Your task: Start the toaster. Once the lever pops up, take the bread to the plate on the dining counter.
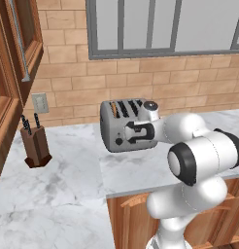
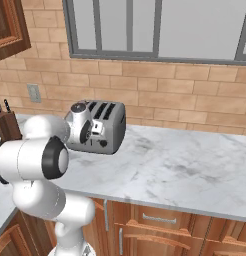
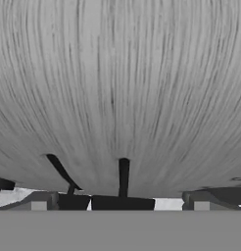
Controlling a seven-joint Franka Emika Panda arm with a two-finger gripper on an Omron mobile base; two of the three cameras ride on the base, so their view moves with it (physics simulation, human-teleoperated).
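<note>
Behind the pincer, a tan brick wall (image 1: 68, 82) fills the back of the room, with a grey-framed window (image 2: 160, 30) high above. Brown wood cabinets with a long metal handle (image 1: 17, 44) stand far off to the pincer's left, and a pale wall socket (image 1: 40, 102) sits low on the brick on that same side.

Below the pincer spreads the counter (image 2: 180, 170), white-grey marble with faint veining, wrapping round a corner; brown wood drawers and doors (image 2: 160, 225) run beneath its front edge.

The toaster (image 1: 122, 124), a boxy grey metal one with slots on top, stands on the counter close to the wall, straight ahead of the pincer. In the hand view its brushed grey face (image 3: 120, 88) is very close, with dark slots low down. A thin tan piece that looks like the bread (image 1: 113, 109) shows in the leftmost slot.

The pincer (image 1: 132, 132) is pressed up near the toaster's front face, its jaws spread fully wide and holding nothing; whether a finger touches a slider I cannot tell.

A small wood knife block (image 1: 36, 146) with dark handles stands well to the pincer's left.
</note>
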